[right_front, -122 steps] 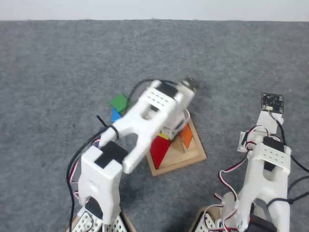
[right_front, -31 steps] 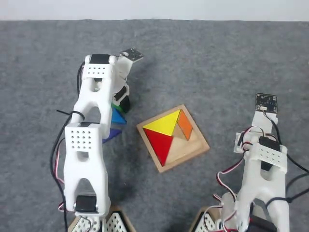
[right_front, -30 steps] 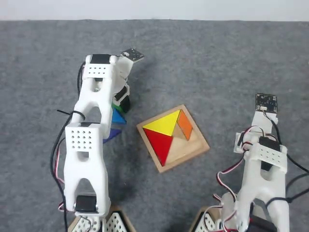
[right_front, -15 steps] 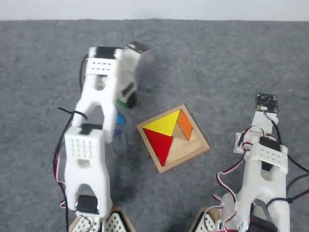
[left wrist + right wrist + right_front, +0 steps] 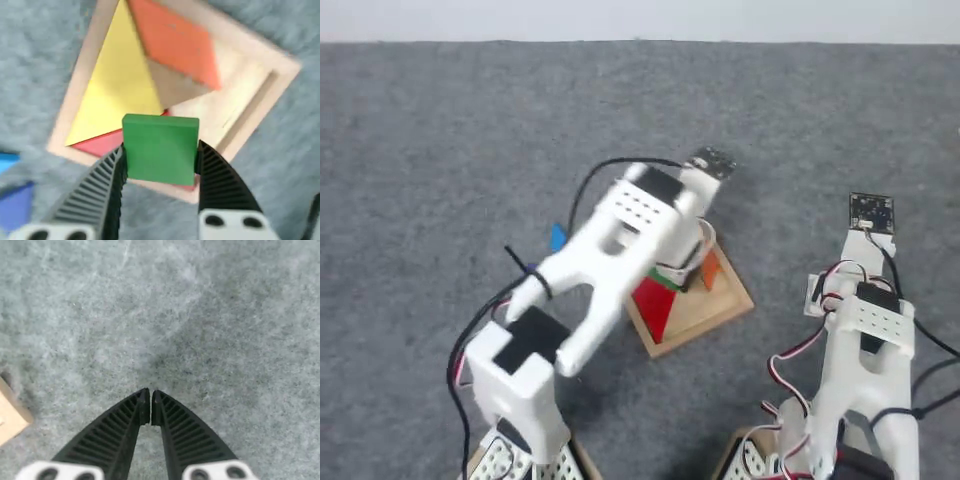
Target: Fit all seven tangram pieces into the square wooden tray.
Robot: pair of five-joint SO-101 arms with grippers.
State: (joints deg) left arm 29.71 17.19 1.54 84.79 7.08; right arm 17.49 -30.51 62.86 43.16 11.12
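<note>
Above the wooden tray (image 5: pixel 286 65), left jaws clamped on green square (image 5: pixel 160 149), right jaws closed, empty, over grey mat (image 5: pixel 200 315)

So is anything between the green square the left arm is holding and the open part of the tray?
Nothing visible. The left end effector holds the green square over the tray, whose bare wood beside the orange piece lies open.

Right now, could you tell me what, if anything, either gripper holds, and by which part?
The left gripper holds the green square by two opposite edges above the tray; the right gripper holds nothing.
</note>
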